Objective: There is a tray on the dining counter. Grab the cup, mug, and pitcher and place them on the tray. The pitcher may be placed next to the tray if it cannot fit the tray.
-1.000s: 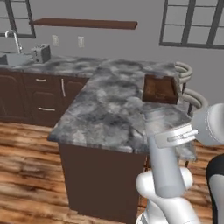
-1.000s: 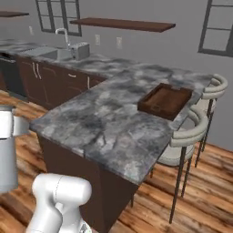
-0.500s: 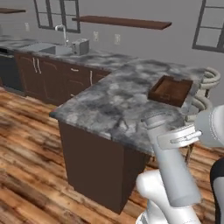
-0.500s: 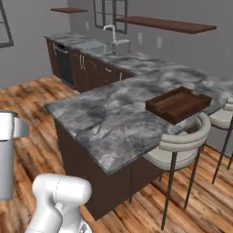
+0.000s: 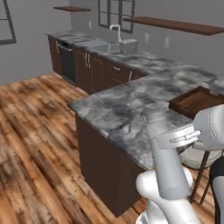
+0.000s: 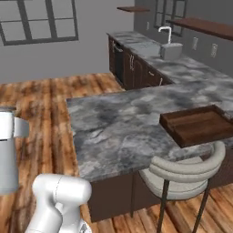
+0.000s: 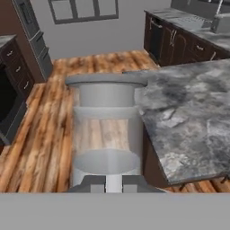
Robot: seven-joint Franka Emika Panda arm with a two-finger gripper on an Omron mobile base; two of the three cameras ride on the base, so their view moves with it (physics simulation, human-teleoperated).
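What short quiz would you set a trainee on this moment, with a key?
1. True or false: the tray on the dining counter already holds the cup.
2. In the hand view, what stands right in front of the gripper? A) the pitcher B) the mug C) the cup
3. What piece of furniture stands on the floor at the counter's edge, just beside the tray?

Key:
1. False; nothing lies in the tray.
2. A
3. A stool with a curved padded back.
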